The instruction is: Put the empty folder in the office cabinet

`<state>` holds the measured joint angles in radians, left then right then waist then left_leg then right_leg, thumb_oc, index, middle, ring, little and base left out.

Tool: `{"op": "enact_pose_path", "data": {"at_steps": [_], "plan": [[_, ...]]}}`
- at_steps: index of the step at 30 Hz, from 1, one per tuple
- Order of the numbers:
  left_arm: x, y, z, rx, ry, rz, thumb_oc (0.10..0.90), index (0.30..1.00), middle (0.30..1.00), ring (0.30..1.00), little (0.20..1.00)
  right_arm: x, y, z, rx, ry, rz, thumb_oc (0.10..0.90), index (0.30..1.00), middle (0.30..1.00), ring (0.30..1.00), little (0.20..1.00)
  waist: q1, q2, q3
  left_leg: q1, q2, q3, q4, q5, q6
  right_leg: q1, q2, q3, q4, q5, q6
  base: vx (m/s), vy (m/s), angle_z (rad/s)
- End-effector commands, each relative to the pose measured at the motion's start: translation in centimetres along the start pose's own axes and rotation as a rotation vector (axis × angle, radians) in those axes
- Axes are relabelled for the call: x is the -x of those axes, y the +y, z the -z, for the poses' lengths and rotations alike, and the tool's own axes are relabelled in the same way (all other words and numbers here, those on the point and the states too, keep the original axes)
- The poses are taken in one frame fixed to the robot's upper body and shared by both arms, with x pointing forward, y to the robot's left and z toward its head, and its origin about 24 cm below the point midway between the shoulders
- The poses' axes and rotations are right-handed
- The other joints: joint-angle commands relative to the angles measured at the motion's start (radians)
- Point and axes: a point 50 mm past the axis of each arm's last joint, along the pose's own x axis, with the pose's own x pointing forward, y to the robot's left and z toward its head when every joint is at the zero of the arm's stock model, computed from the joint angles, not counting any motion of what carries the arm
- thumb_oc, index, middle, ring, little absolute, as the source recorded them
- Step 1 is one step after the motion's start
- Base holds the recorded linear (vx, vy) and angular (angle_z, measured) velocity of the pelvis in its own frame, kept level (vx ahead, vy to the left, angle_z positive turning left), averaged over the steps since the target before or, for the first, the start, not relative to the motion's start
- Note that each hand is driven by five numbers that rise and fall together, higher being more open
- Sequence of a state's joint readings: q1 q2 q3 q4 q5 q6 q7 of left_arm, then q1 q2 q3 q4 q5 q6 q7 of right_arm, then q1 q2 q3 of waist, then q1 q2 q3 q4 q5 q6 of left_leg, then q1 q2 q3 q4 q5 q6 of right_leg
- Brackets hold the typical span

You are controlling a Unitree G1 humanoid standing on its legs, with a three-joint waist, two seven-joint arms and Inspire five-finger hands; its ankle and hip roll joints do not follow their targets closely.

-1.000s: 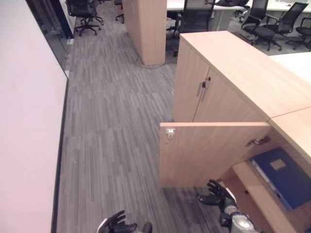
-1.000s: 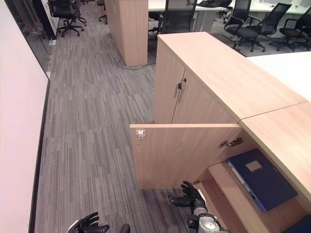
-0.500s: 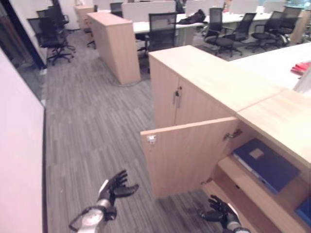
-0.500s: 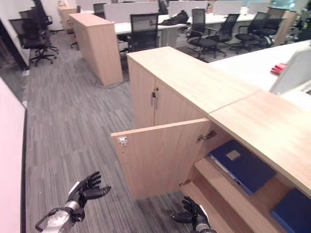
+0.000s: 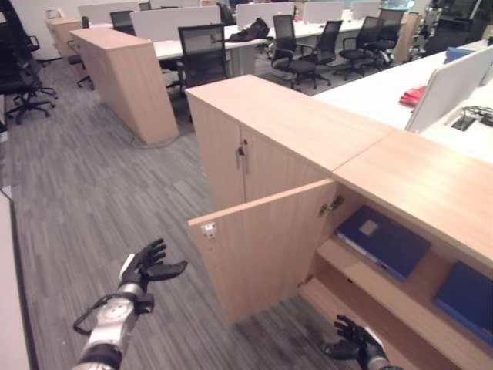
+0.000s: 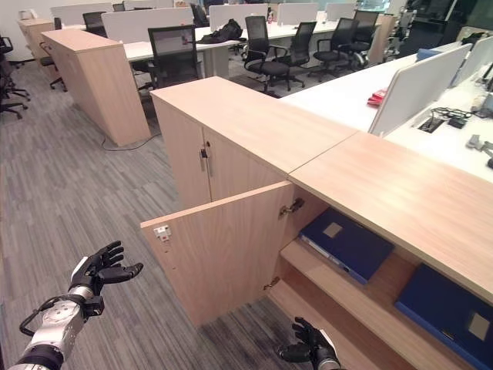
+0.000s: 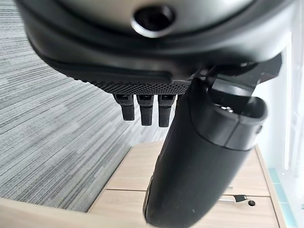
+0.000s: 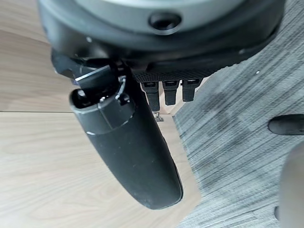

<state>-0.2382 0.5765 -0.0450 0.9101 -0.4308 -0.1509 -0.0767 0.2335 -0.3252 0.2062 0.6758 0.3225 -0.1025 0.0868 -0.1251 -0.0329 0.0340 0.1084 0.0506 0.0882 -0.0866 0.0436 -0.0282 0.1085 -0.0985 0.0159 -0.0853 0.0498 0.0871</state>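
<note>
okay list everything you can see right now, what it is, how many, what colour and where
Office cabinet: two joined units, light wood, centre to right; near unit's door swung open.
Folder: one, dark blue, flat on the open unit's upper shelf.
Second folder: one, dark blue, further right on that shelf.
Separate cabinet: one, light wood, far left.
Office chairs: several, black, at the white desks behind.
Red item: one, on the white desk, right; too small to identify.
Floor: grey striped carpet.
Left hand: dark, open, over the carpet, lower left.
Right hand: dark, open, low by the cabinet's bottom shelf.
</note>
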Motion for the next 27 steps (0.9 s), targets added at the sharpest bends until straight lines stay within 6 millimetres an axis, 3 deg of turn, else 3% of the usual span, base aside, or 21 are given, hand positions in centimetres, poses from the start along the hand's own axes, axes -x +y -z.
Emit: {"op": "enact_pose_path", "data": {"at_steps": [1,4,8,10,11,13,14,15,17,22,27], "plan": [[-2.2,1.4,-10.4,0.05,-0.329,-0.049,0.8,0.9,0.9,0.9,0.9,-0.6,-1.2,-4.4,0.082,-0.173,-0.016,0.8,0.9,0.9,0.9,0.9,-0.01,0.042,-0.005,0.07,0.023,0.04,-0.001,-0.108,-0.044,-0.045,-0.065,-0.047,0.056,-0.03,0.111,0.02,0.022,-0.15],[-2.5,0.9,-12.2,0.033,-0.366,-0.031,0.8,0.9,0.9,0.9,0.9,-0.7,-1.3,-4.6,0.084,-0.174,-0.017,0.8,0.9,0.9,0.9,0.9,-0.023,0.034,-0.007,0.074,0.023,0.055,-0.001,-0.114,-0.041,-0.055,-0.064,-0.029,0.061,-0.025,0.117,0.03,0.029,-0.18],[-2.7,0.2,-12.7,0.032,-0.379,-0.008,0.8,0.9,0.9,0.9,0.9,-0.7,-1.3,-4.5,0.079,-0.167,-0.015,0.8,0.9,0.9,0.9,0.9,-0.026,0.031,-0.007,0.077,0.023,0.061,-0.001,-0.116,-0.041,-0.06,-0.066,-0.025,0.065,-0.023,0.12,0.01,0.027,-0.15],[-3.0,-1.8,-13.3,0.042,-0.397,0.043,0.8,0.9,0.9,0.9,0.9,-0.9,-1.2,-4.6,0.08,-0.166,-0.013,0.8,0.9,0.9,0.9,0.9,-0.033,0.02,-0.007,0.082,0.021,0.067,-0.001,-0.121,-0.037,-0.065,-0.068,-0.016,0.067,-0.02,0.125,0.01,0.043,-0.16],[-3.1,-4.2,-13.3,0.07,-0.412,0.11,0.8,0.9,0.9,0.9,0.9,-1.0,-0.9,-4.9,0.076,-0.176,-0.011,0.8,0.9,0.9,0.9,0.9,-0.036,0.014,-0.007,0.086,0.019,0.069,-0.001,-0.125,-0.034,-0.065,-0.069,-0.012,0.07,-0.02,0.127,0.0,0.0,0.0],[-3.1,-5.4,-13.2,0.076,-0.416,0.145,0.8,0.9,0.9,0.9,0.9,-1.0,-0.9,-4.9,0.073,-0.179,-0.009,0.8,0.9,0.9,0.9,0.9,-0.035,0.012,-0.007,0.089,0.018,0.07,-0.001,-0.127,-0.032,-0.064,-0.071,-0.011,0.071,-0.021,0.128,0.0,0.0,0.0],[-3.0,-6.2,-13.0,0.075,-0.417,0.172,0.8,0.9,0.9,0.9,0.9,-1.1,-0.8,-5.0,0.075,-0.18,-0.011,0.8,0.9,0.9,0.9,0.9,-0.034,0.011,-0.008,0.091,0.017,0.069,-0.001,-0.13,-0.031,-0.062,-0.071,-0.011,0.072,-0.022,0.128,0.0,0.033,-0.02],[-2.5,-9.6,-12.2,0.056,-0.417,0.284,0.8,0.9,0.9,0.9,0.9,-1.2,-0.6,-5.0,0.081,-0.179,-0.011,0.8,0.9,0.9,0.9,0.9,-0.031,0.007,-0.008,0.094,0.013,0.065,-0.001,-0.133,-0.026,-0.058,-0.073,-0.013,0.073,-0.023,0.127,0.0,0.032,-0.03],[-1.9,-11.6,-11.4,0.043,-0.413,0.362,0.8,0.9,0.9,0.9,0.9,-1.3,-0.4,-5.2,0.079,-0.184,-0.01,0.8,0.9,0.9,0.9,0.9,-0.028,0.006,-0.006,0.094,0.011,0.061,-0.001,-0.134,-0.023,-0.057,-0.077,-0.016,0.074,-0.024,0.127,-0.01,0.03,0.03],[0.0,-15.1,-8.8,0.014,-0.391,0.525,0.8,0.9,0.9,0.9,0.9,-1.3,-0.4,-5.3,0.072,-0.188,-0.002,0.8,0.9,0.9,0.9,0.9,-0.014,0.006,-0.001,0.092,0.003,0.051,0.0,-0.138,-0.014,-0.054,-0.085,-0.026,0.081,-0.025,0.128,-0.01,0.022,0.04],[1.9,-16.3,-6.4,0.018,-0.358,0.638,0.8,0.9,0.9,0.9,0.9,-1.2,-0.5,-4.8,0.045,-0.179,0.015,0.8,0.9,0.9,0.9,0.9,0.004,0.006,0.005,0.088,-0.004,0.037,0.005,-0.142,-0.006,-0.049,-0.093,-0.036,0.092,-0.03,0.127,0.0,0.005,0.01]]}}
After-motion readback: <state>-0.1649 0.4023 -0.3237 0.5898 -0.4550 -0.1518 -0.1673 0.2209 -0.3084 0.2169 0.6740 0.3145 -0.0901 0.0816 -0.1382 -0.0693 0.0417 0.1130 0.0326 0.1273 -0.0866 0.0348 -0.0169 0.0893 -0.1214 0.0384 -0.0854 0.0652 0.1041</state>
